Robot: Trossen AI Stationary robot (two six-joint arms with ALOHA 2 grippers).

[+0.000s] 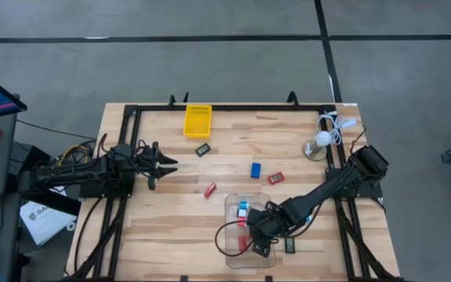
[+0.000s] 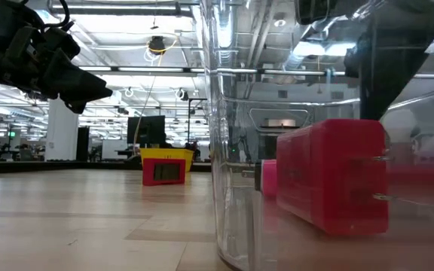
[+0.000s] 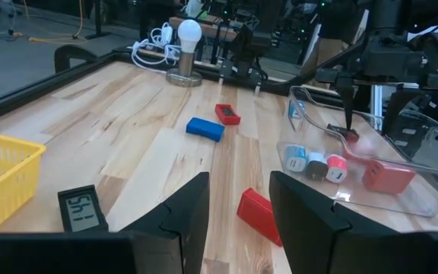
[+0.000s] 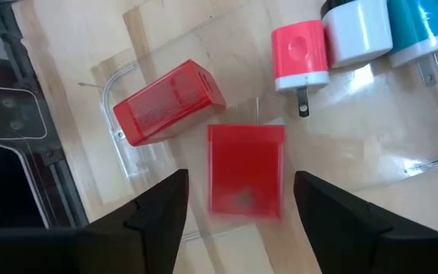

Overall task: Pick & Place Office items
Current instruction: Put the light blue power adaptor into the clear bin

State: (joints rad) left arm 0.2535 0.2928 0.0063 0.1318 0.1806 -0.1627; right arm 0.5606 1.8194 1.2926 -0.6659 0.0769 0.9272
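My right gripper (image 4: 242, 221) hangs open over the clear plastic bin (image 1: 231, 205), fingers pointing down. A red block (image 4: 245, 171) shows blurred below the gap, with space on both sides, touching neither finger. In the bin lie another red block (image 4: 166, 103), a pink-and-white piece (image 4: 301, 49) and white-and-cyan bits (image 4: 356, 30). On the bare wood lie a red block (image 1: 210, 189), a blue block (image 1: 255, 169), a second red block (image 1: 276, 178) and a black labelled rectangle (image 1: 203, 149). My left gripper (image 1: 163, 166) waits open at the table's left, holding nothing.
A yellow tray (image 1: 197, 120) stands at the far edge. A white round lamp-like object with coiled cable (image 1: 319, 145) sits at the far right. Another black rectangle (image 1: 290, 245) lies right of the bin. A black frame rail (image 1: 124, 157) borders the table.
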